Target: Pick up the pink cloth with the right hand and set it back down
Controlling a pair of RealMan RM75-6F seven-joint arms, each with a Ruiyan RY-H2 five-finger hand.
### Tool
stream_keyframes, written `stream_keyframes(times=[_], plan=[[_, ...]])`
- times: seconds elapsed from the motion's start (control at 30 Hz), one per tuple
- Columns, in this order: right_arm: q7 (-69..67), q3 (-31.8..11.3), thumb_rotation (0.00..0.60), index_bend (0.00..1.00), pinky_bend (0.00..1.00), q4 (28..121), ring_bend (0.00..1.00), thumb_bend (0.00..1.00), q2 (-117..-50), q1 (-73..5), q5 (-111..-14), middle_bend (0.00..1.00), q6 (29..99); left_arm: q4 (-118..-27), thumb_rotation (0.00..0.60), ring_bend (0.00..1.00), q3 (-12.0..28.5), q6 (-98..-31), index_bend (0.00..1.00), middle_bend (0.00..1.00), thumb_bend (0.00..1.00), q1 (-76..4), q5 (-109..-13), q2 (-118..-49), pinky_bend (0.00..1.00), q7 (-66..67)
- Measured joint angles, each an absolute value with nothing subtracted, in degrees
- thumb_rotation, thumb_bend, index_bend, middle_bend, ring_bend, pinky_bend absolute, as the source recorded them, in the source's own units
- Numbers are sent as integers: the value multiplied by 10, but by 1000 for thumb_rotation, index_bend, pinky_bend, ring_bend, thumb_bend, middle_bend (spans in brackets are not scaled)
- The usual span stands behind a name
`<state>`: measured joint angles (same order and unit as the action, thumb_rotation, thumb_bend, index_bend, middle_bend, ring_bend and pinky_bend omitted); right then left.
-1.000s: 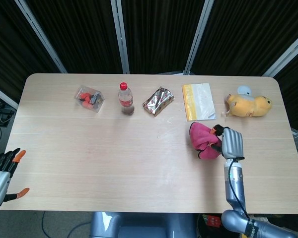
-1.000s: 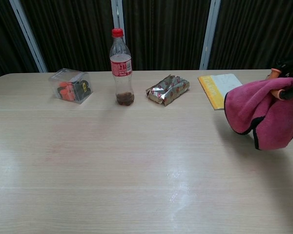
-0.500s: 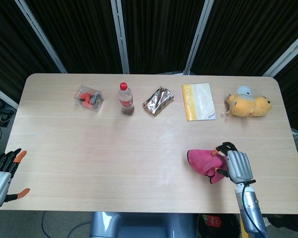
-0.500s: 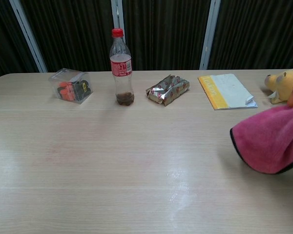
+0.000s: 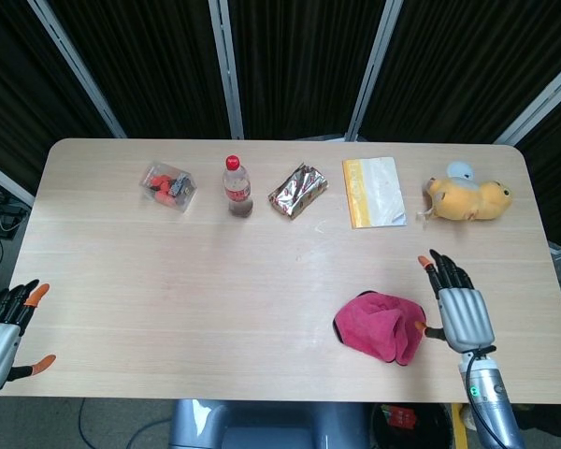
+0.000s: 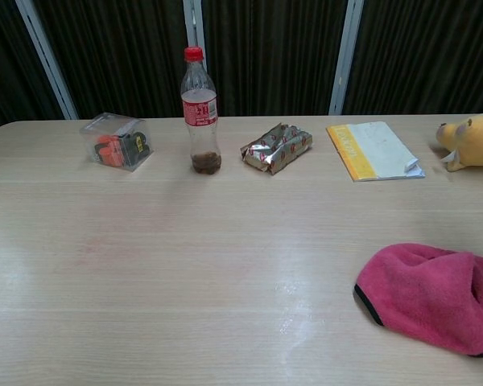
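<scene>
Right hand (image 5: 464,313) open, fingers spread, holding nothing, just beside cloth (image 5: 377,325) at its 3 o'clock; cloth bunched up on table (image 5: 215,281).

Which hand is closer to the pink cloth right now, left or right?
The right hand. It sits open just beside the pink cloth, at the cloth's right edge. The left hand is far off at the table's opposite end, past its left edge.
</scene>
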<state>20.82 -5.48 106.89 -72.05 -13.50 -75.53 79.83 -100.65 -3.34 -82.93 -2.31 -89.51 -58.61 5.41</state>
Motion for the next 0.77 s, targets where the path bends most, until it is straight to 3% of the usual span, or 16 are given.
stream_keyframes(times=[0.3,0.53,0.77], plan=[[141,-32,600,63,120,1064,0,29,-675,-75,-819,0,884,-1001,600,0,-33,-838,0,0,0,-22,-905,-590,0,50],[72,9,600,19,77,1001,0,16,-632,-29,-912,0,945,-990,600,0,-31,-842,0,0,0,-23,-910,-592,0,56],[30,15,600,19,78,990,0,16,-624,-9,-915,0,950,-989,600,0,-31,-843,0,0,0,-23,-912,-595,0,69]])
